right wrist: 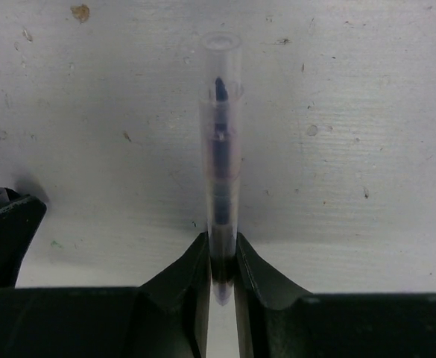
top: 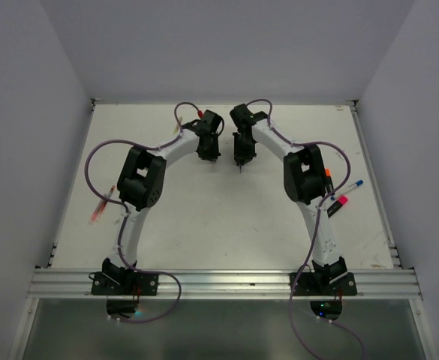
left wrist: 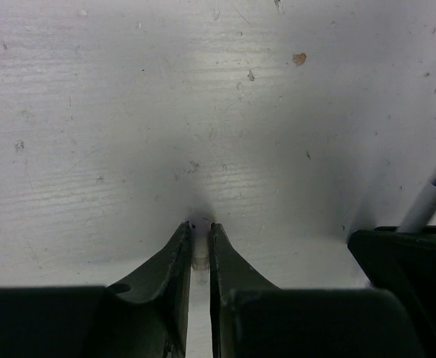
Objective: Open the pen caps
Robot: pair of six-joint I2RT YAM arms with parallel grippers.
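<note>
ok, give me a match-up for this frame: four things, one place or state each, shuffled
Things:
1. left tool
2. right tool
3. pink highlighter cap
4. reddish pens

Places or states:
A. lying left of the left arm
B. shut on a clear pen barrel
C. lying right of the right arm
D. shut on a small pale piece

Pairs: 1-D, 2-B, 3-C, 4-A
</note>
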